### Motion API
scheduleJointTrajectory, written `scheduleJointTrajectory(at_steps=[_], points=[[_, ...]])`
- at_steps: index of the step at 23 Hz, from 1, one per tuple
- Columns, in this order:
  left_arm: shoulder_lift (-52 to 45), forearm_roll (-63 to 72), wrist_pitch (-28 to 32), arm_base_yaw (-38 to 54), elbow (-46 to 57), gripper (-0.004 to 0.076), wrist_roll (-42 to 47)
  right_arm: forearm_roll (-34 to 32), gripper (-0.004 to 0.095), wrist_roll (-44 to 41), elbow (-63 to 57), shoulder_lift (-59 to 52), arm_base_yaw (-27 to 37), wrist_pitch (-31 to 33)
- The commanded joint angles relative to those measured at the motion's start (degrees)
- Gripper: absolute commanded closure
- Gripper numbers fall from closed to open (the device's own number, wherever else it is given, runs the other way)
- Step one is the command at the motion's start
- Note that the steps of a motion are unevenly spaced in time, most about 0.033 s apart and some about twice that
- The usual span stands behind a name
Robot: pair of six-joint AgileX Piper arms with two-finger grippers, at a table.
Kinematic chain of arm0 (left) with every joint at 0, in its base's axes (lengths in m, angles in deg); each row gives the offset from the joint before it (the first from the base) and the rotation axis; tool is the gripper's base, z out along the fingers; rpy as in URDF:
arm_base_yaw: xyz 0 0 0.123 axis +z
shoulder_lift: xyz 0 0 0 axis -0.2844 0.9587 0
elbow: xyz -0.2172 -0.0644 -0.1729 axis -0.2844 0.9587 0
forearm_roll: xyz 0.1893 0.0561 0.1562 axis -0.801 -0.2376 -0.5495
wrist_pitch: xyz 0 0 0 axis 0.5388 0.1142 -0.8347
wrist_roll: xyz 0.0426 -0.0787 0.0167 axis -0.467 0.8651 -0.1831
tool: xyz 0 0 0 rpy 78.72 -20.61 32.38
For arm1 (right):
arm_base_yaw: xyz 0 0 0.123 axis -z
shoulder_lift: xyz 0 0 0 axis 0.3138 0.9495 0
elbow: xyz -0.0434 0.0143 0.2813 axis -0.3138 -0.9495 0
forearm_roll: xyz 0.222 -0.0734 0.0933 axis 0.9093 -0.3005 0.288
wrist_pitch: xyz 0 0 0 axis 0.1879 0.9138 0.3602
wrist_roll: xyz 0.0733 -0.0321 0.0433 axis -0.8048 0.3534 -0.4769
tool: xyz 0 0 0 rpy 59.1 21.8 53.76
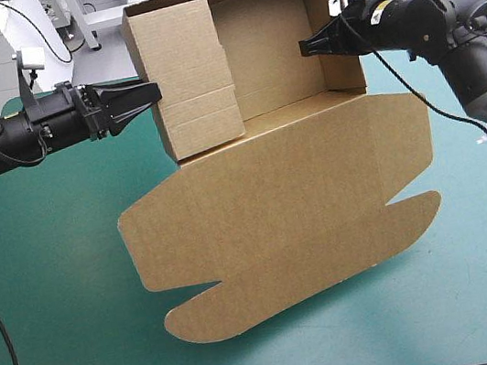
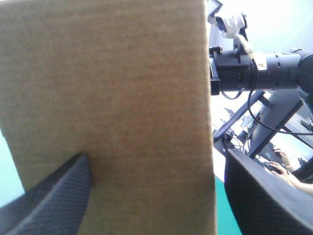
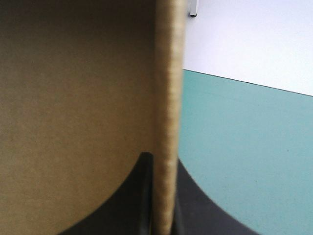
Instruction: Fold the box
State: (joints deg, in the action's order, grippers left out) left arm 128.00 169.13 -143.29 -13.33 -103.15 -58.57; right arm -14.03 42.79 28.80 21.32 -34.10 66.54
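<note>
Corrugated brown board makes up the box (image 1: 276, 214), which is held up above the teal-green cover (image 1: 65, 340) of the table, toward its far edge. A back wall and two side walls are raised around the tray, while the lid with its rounded flaps hangs open toward the near edge. The board's faces are seen as plain, finely ribbed brown. One small yellow triangular sticker (image 2: 259, 62) is seen on the right arm's wrist in the left wrist view; its mark is too small to be read. The left gripper (image 1: 153, 93) is held level at the outer face of the left side wall, its black fingers (image 2: 58, 200) spread apart with the wall's face just ahead of them; whether it is touched cannot be told. The right gripper (image 1: 305, 47) is clamped on the right side wall near its upper edge, the board's edge pinched between the nearly closed fingers. The cover is seen plain and smooth around the box.
</note>
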Motion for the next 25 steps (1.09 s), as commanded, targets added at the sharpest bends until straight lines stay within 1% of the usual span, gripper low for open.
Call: scheduleJointTrajectory(at_steps=[1, 2, 3, 6, 8, 9, 10, 15, 17, 18, 21, 25], points=[[-1.9, 1.7, -3.3, -1.3, -3.7, 0.0185, 0.3, -0.6, 0.0923, -3.8, 1.5, -2.2, -2.4, -6.2], [-1.9, -5.3, 0.1, -3.3, -6.4, 0.0185, 3.4, -2.2, 0.0923, -5.1, 1.5, -2.2, -3.1, -7.1], [-1.9, -8.8, 2.3, -4.3, -7.6, 0.0185, 5.1, -2.3, 0.0923, -5.8, 1.5, -2.2, -3.2, -7.3], [-1.8, -29.2, 12.3, -11.9, -13.5, 0.0187, 17.6, -2.8, 0.0923, -7.3, 1.5, -2.1, -3.4, -7.5], [-0.8, -43.8, 16.7, -18.2, -17.1, 0.019, 26.2, -3.2, 0.0923, -7.8, 1.5, -2.1, -3.4, -7.8], [-0.4, -47.1, 17.3, -19.6, -17.9, 0.019, 28.6, -3.3, 0.0923, -8.2, 1.5, -2.1, -3.4, -7.8], [0.4, -54.0, 17.4, -22.3, -19.6, 0.019, 33.8, -3.4, 0.0923, -8.7, 1.5, -2.0, -3.4, -8.2], [4.3, -78.3, 16.5, -31.7, -24.9, 0.0197, 51.4, -3.4, 0.0923, -10.7, 1.5, -0.9, -3.4, -8.4], [5.3, -87.8, 16.2, -34.6, -25.0, 0.024, 58.0, -3.4, 0.0923, -10.7, 1.5, -0.7, -3.4, -8.4], [5.8, -92.1, 16.1, -35.6, -24.9, 0.0283, 61.5, -3.8, 0.0923, -10.6, 1.5, -0.6, -3.4, -8.3], [6.0, -93.5, 17.9, -36.4, -24.9, 0.0365, 63.6, -4.8, 0.0923, -10.6, 1.5, -0.3, -3.4, -8.1], [6.0, -93.4, 20.2, -36.4, -24.9, 0.0533, 66.2, -4.9, 0.0923, -10.6, 1.5, -0.1, -3.4, -8.1]])
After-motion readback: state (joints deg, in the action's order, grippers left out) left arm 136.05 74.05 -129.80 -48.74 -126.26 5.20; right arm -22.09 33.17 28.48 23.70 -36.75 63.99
